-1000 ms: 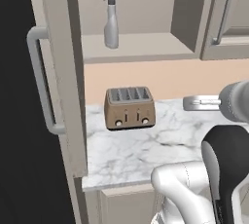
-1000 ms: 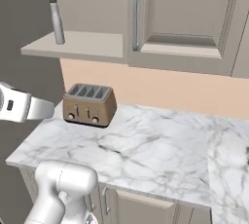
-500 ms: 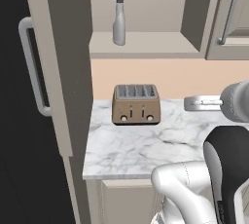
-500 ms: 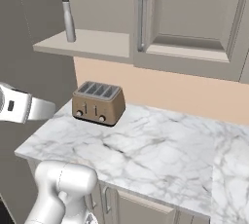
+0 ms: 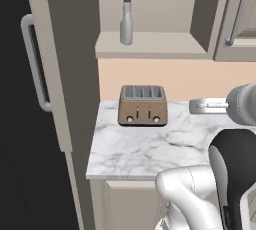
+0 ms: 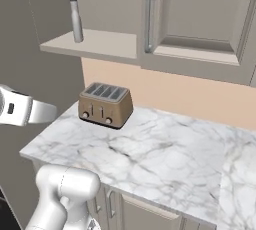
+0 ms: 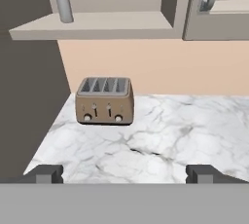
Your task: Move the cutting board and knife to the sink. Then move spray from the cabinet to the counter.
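The slim grey spray [image 5: 126, 18] [image 6: 76, 18] stands upright on the shelf of the open niche in the beige cabinet [image 5: 155, 46] [image 6: 100, 44]. In the hand view its lower body [image 7: 62, 1] sits at the top left. Below lies the white marble counter [image 5: 150, 146] [image 6: 160, 159] [image 7: 165, 140]. My gripper [image 7: 124, 173] is open and holds nothing. It hovers over the counter's front part and faces the back wall, well below and short of the spray. The hand [image 5: 207, 105] is at the right of the left base view. The cutting board, knife and sink are out of view.
A brown four-slot toaster [image 5: 142, 105] [image 6: 105, 105] [image 7: 104, 100] stands at the back of the counter under the niche. A tall dark fridge panel with a grey handle [image 5: 35, 64] bounds the counter's left end. A closed cabinet door with a bar handle [image 6: 149, 19] lies right of the niche.
The whole scene has slid to the right in both base views, so the camera moved with the base. The toaster and spray kept their places. The gripper stayed open.
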